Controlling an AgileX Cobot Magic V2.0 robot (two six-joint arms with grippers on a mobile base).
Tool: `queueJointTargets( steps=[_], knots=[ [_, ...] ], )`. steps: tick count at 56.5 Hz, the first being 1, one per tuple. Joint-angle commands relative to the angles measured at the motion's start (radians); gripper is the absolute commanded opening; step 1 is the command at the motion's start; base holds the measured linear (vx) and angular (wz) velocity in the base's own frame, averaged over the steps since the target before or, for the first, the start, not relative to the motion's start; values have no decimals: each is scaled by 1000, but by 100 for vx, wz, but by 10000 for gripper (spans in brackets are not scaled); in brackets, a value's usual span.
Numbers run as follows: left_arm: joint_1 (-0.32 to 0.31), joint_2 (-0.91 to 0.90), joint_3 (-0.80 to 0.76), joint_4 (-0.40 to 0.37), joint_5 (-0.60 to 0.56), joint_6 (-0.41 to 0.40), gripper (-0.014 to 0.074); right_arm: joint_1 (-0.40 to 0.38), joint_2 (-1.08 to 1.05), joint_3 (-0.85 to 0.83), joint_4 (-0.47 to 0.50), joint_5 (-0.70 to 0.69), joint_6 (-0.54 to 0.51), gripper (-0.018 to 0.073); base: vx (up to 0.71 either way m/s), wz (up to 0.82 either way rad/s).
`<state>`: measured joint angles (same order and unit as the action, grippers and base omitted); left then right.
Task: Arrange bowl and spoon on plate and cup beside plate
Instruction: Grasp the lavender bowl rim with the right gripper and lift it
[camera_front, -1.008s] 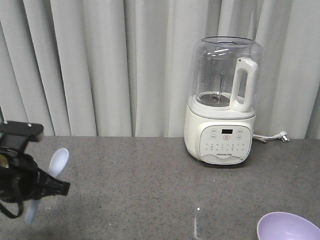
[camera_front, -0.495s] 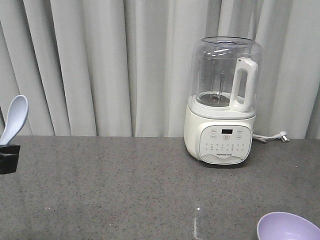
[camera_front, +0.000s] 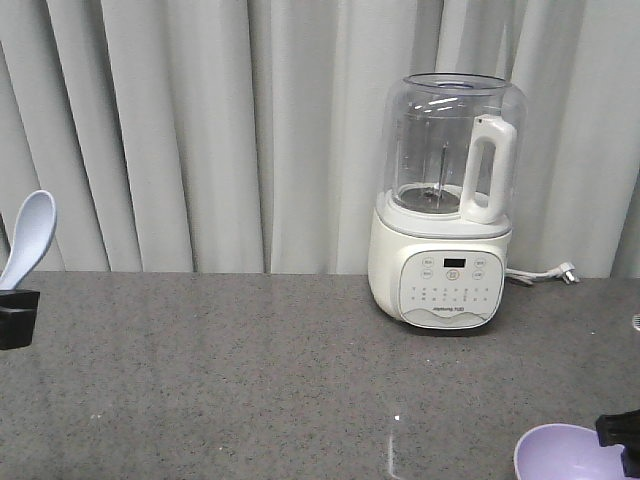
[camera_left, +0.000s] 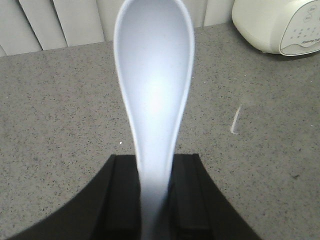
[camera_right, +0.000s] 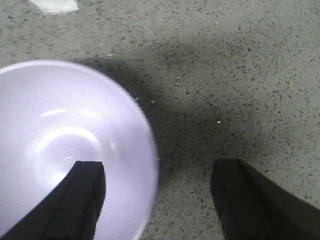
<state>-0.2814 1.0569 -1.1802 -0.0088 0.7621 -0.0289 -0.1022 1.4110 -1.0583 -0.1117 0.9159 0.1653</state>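
Note:
The pale blue-white spoon (camera_left: 152, 75) stands scoop up, its handle clamped in my left gripper (camera_left: 152, 197), which is shut on it. In the front view the spoon (camera_front: 27, 238) rises at the far left edge above a black part of that gripper. The lavender bowl (camera_right: 65, 150) sits on the grey counter. My right gripper (camera_right: 157, 200) is open over its right rim, one finger (camera_right: 80, 200) above the bowl's inside and the other outside, over the counter. In the front view the bowl (camera_front: 565, 455) lies at the bottom right. The plate and the cup are out of view.
A white blender (camera_front: 447, 200) with a clear jug stands at the back of the grey speckled counter (camera_front: 250, 380), its cord (camera_front: 545, 273) trailing right. Pale curtains hang behind. A white patch of glare lies on the counter beyond the bowl.
A second ago the left gripper held the spoon lower and further right; it has since risen and moved to the left edge. A black part of the right gripper has appeared beside the bowl.

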Motion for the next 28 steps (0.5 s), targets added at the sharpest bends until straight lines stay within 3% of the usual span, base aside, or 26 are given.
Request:
queueJointTargets(
  steps=[1, 6, 10, 28],
  knots=[
    [-5, -18, -24, -10, -68, 1, -6, -83, -19, -52, 96, -40, -115, 498, 0, 0],
    [-5, -18, -24, -10, -68, 1, -6, -126, -14, -51, 220, -56, -224, 498, 0, 0],
    [-5, -18, -24, -10, -70, 1, -6, -137, 1, -51, 264, -59, -281, 498, 0, 0],
    [-5, -18, -24, -9, -70, 2, -6, -137, 99, -51, 279, -100, -305, 497, 0, 0]
  ],
)
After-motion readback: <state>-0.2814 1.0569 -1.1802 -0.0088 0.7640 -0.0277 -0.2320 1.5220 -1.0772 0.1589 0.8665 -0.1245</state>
